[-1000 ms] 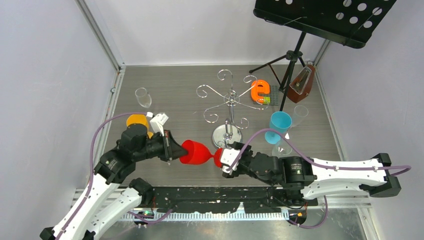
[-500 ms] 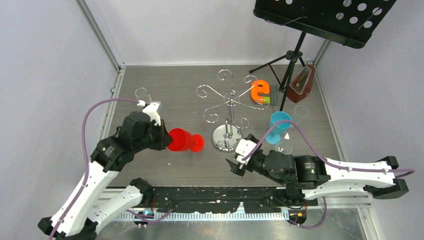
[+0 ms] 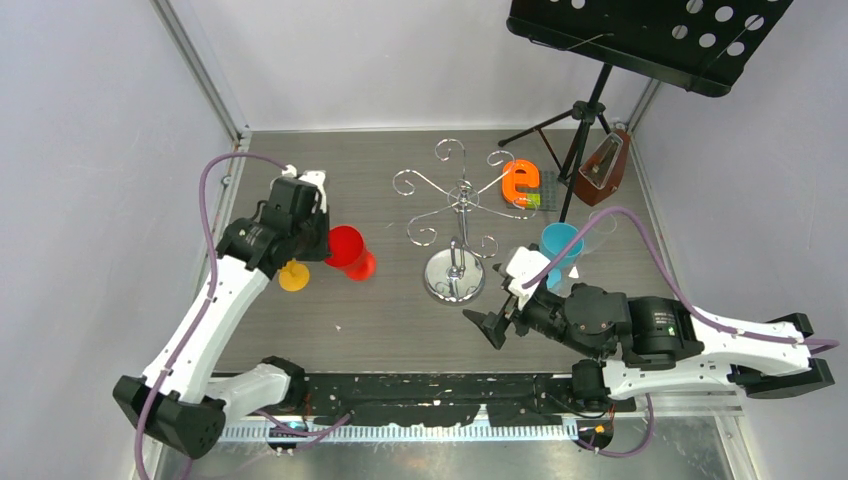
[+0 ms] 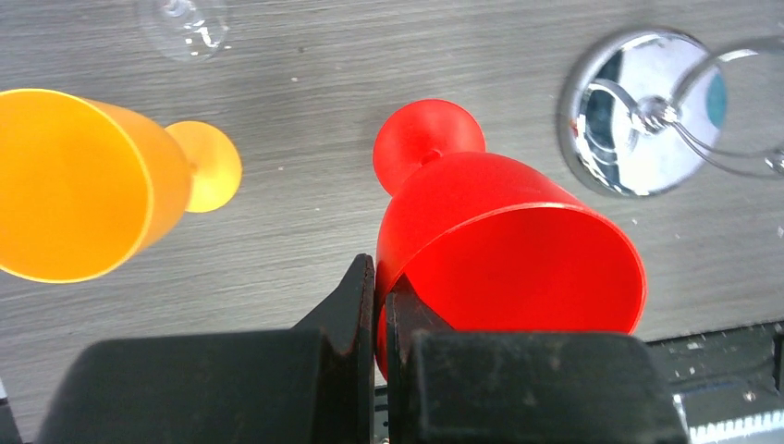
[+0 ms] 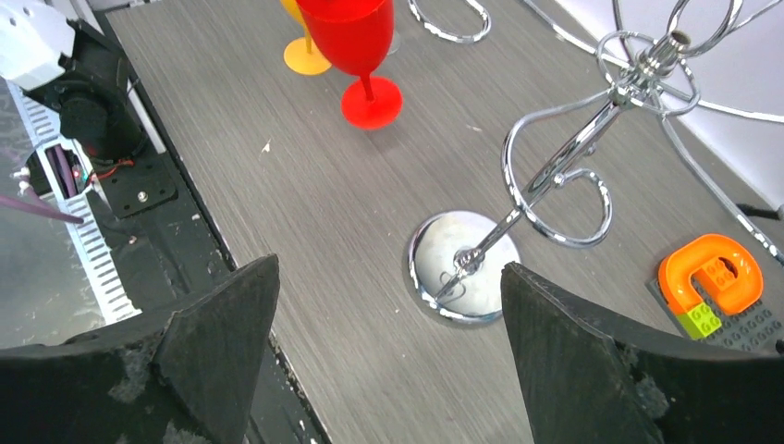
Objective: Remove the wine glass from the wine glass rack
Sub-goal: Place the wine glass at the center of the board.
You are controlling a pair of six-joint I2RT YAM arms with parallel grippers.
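The red glass [image 4: 504, 231] is a plastic goblet with a wide bowl, a short stem and a round foot. It's off the rack and upright, at the left part of the table [image 3: 380, 330]. The orange glass [image 4: 74, 185] is just beside it on the left. The left gripper [image 4: 379, 287] is pinched tight on the red glass's rim, one finger inside the bowl and one outside. You only really see that pinch in the left wrist view, which also catches a clear glass [image 4: 185, 20] that the arm hides from the top camera. The right wrist view shows the red foot close to the table, but I can't tell if it's actually touching. Moving right, there's the chrome rack [image 3: 460, 205], with its curly arms and mirrored base, standing apart from the red glass. The right gripper [image 5: 388, 270] is near the base on the near side, fingers spread wide with nothing between them. Further right are a blue cup [image 3: 560, 243], an orange e [image 3: 520, 182], a metronome [image 3: 601, 170] and a black music stand [image 3: 650, 35]. The cup and the metronome only show up in the top view.
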